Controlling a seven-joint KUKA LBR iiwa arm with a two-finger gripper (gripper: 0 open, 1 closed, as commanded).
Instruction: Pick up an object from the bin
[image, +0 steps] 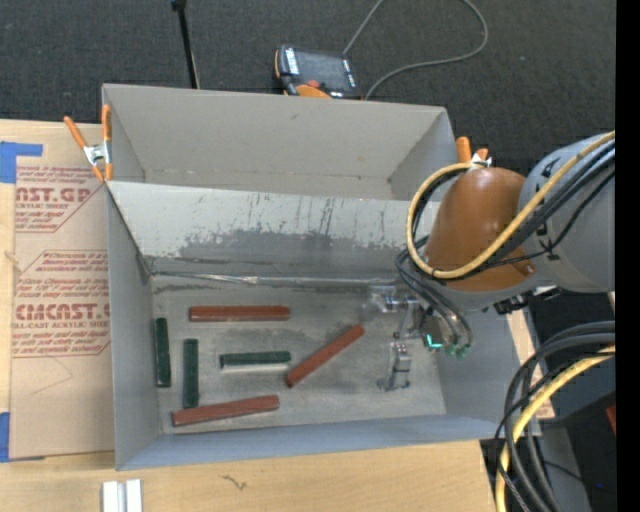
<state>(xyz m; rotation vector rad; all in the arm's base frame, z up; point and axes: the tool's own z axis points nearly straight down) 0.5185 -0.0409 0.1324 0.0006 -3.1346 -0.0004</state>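
My gripper (397, 372) hangs low over the right part of the bin floor, its fingers pointing down, with nothing visible between them. Just to its left lies a red-brown bar (324, 356), tilted diagonally with its upper end toward the gripper. A short dark green bar (255, 359) lies flat further left of that one.
A long red-brown bar (239, 313) lies along the back of the floor and another (225, 410) along the front. Two dark green bars (161, 351) (189, 372) stand lengthwise at the left. The arm with its orange cover and cables fills the bin's right side.
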